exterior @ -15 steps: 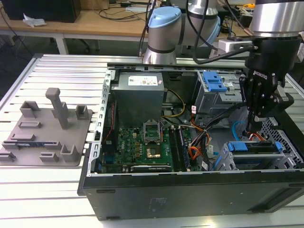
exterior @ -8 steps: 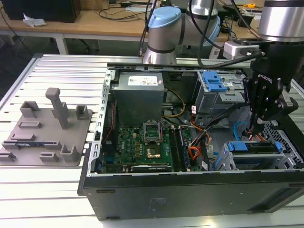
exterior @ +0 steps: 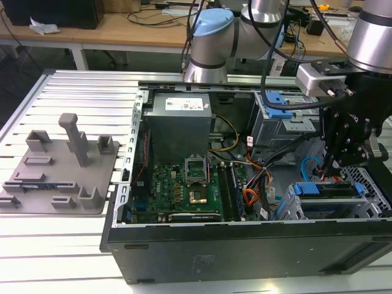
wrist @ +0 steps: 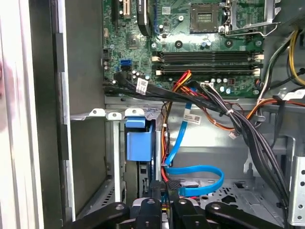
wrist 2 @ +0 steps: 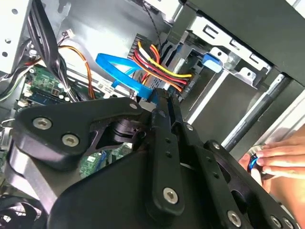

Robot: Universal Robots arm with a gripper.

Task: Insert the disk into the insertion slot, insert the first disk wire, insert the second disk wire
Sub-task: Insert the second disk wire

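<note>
The disk (exterior: 324, 189) in its blue carrier lies inside the insertion slot (exterior: 369, 182), a grey perforated cage at the exterior view's right end of the open case. My gripper (exterior: 331, 166) hangs just above the disk's rear. In both wrist views its black fingers (wrist 2: 164, 114) are shut on the dark plug of the second disk wire (wrist 2: 119, 70), whose light blue loop (wrist: 196, 178) curls beside them. The first disk wire (wrist 2: 159, 61), a red, orange and yellow bundle, ends in a dark plug at the disk's back edge, right by the fingertips (wrist: 174, 188).
A person's hand (wrist 2: 281, 160) holds a small black and blue object beyond the case's edge. The motherboard (exterior: 184, 187), power supply (exterior: 180, 125) and a thick black cable bundle (wrist: 238, 124) crowd the case. A taller bay with blue latch (exterior: 278, 113) stands behind. A grey fixture plate (exterior: 58, 168) lies outside.
</note>
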